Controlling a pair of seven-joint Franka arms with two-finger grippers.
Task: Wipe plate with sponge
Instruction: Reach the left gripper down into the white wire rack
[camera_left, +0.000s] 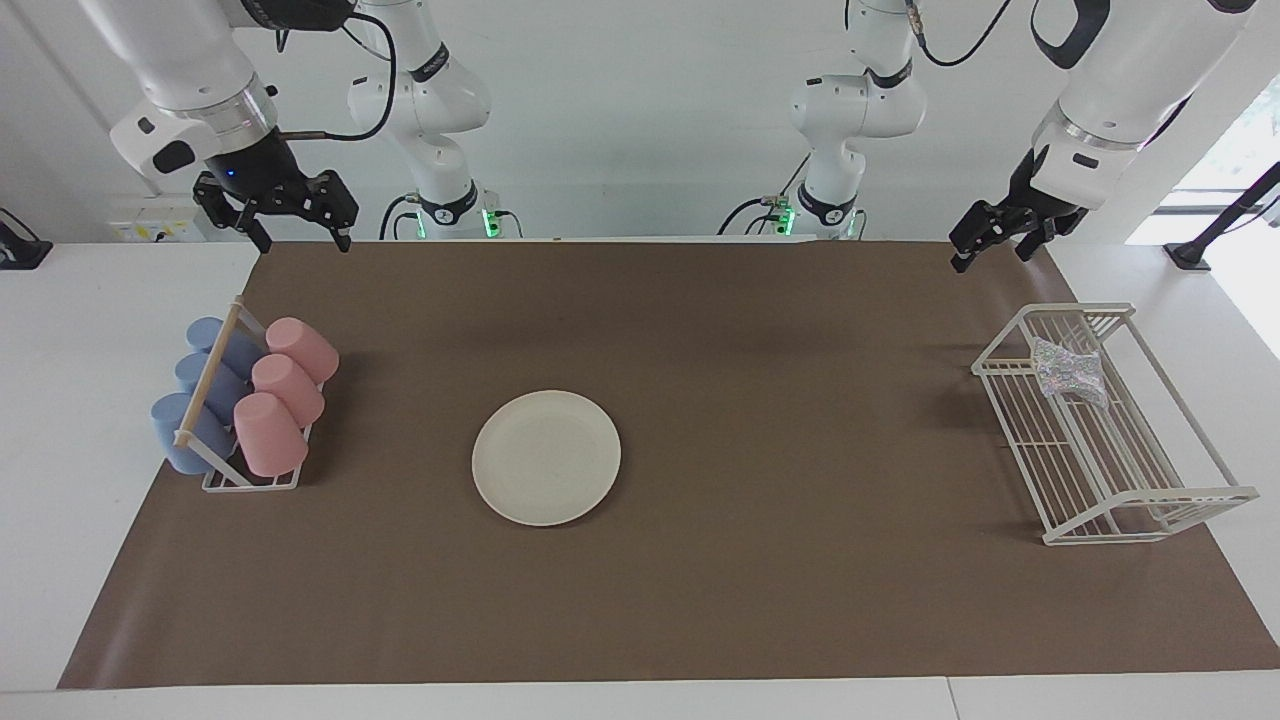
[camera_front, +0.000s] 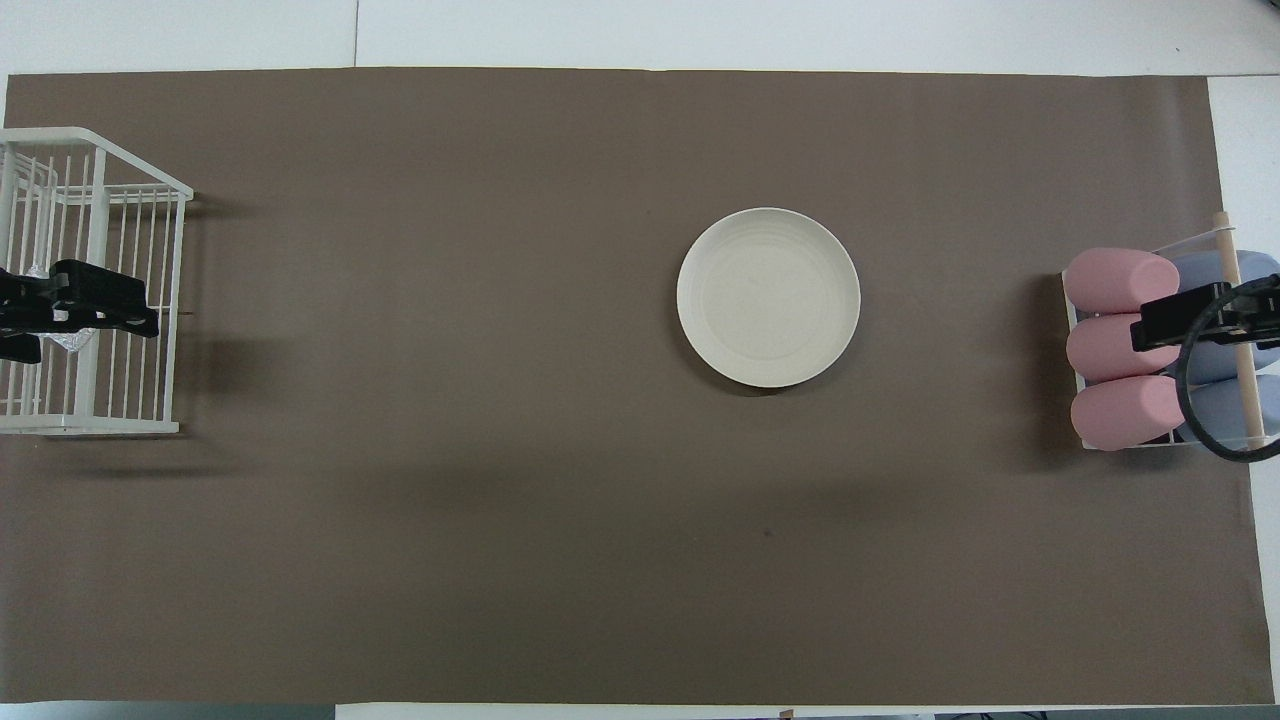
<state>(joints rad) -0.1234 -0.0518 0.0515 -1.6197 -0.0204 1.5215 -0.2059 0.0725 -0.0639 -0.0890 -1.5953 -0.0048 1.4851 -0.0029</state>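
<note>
The cream-white plate (camera_left: 546, 457) lies flat on the brown mat near the middle of the table; it also shows in the overhead view (camera_front: 768, 297). The glittery silver sponge (camera_left: 1068, 370) lies in the white wire basket (camera_left: 1150, 495) at the left arm's end of the table. In the overhead view only a bit of the sponge (camera_front: 72, 342) shows under the gripper. My left gripper (camera_left: 990, 255) (camera_front: 90, 310) hangs open and empty, high over the basket. My right gripper (camera_left: 302, 238) (camera_front: 1200, 315) hangs open and empty, high over the cup rack.
A rack (camera_left: 222, 478) at the right arm's end holds three pink cups (camera_left: 288, 385) and three blue cups (camera_left: 200, 385) upside down. The wire basket (camera_front: 100, 425) has tall walls. The brown mat (camera_left: 780, 580) covers most of the white table.
</note>
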